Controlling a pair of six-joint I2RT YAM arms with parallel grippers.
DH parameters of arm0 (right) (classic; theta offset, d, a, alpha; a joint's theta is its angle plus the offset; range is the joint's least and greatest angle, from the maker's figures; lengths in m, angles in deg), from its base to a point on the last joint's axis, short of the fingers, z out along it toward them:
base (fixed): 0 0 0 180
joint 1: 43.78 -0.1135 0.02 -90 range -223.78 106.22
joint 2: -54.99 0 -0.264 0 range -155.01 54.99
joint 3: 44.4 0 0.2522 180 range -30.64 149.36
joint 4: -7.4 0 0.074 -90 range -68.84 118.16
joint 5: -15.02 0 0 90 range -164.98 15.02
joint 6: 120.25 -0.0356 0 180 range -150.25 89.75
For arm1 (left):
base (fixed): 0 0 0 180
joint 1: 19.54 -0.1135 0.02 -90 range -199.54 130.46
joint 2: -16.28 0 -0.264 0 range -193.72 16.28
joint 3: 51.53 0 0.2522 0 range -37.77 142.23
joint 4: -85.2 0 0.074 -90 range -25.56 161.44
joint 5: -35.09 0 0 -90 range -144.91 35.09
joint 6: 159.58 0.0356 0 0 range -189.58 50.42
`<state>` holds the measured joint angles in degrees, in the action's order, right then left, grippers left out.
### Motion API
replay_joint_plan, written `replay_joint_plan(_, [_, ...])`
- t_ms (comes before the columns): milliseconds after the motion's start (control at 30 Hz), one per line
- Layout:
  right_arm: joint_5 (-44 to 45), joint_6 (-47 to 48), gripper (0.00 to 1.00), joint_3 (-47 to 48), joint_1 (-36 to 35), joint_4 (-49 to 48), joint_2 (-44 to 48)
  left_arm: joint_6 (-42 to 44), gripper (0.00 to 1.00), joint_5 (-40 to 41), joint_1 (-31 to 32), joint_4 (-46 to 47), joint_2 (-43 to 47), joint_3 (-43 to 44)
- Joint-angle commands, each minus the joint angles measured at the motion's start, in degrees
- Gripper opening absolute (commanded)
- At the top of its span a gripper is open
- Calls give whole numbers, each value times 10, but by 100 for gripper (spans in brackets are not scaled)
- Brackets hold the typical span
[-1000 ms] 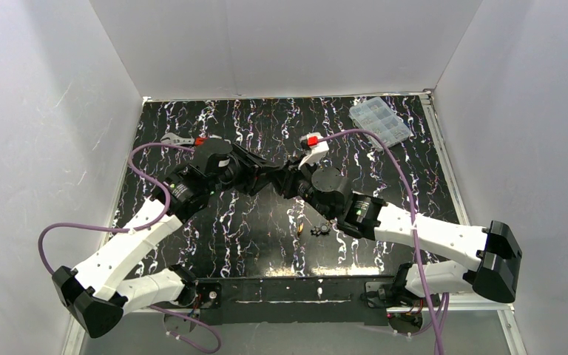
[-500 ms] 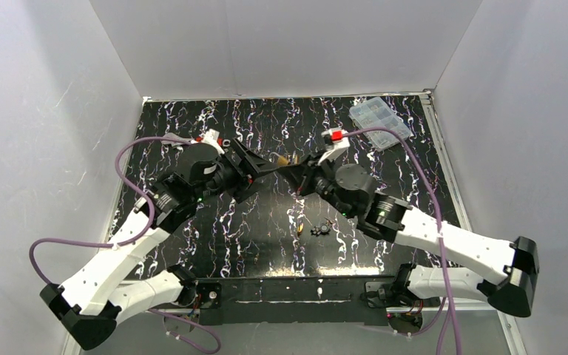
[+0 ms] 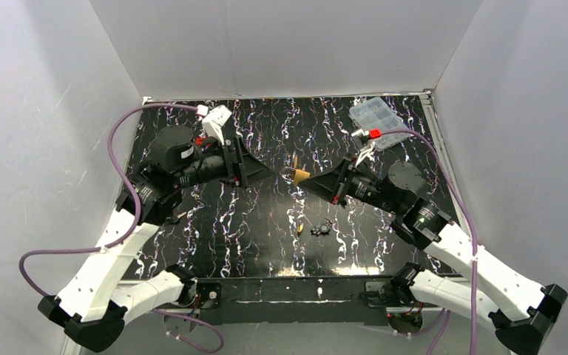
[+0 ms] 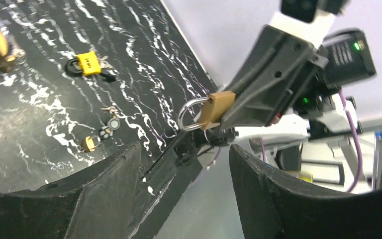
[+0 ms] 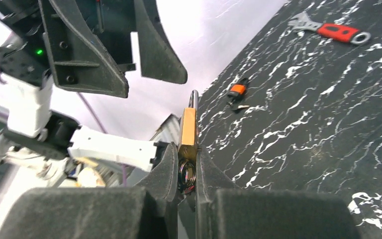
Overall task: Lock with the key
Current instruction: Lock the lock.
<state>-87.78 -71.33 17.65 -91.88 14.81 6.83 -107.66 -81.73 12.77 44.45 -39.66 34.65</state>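
The right gripper pinches the brass lock in the air over the middle of the table, with a key ring tucked between its fingers just below the lock's body. The left gripper faces it, fingers spread wide and not touching.

The right gripper now sits drawn back from the left gripper, leaving a gap where they met. The small brass-tan padlock with a silver shackle rides rightward with the right gripper, and both arms are swung outward.
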Motion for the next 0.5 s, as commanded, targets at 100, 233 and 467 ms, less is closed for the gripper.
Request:
replay_joint_plan(100, [-166, -61, 1, 15, 43, -62, 27, 86, 53, -166, -7, -5, -59, 56])
replay_joint_plan(233, [-179, -60, 1, 31, 49, -55, 21, 50, 48, -229, -8, 43, -87, 61])
replay_joint_plan(467, [-172, -52, 1, 53, 63, -43, 9, 18, 31, -286, -8, 82, -120, 81])
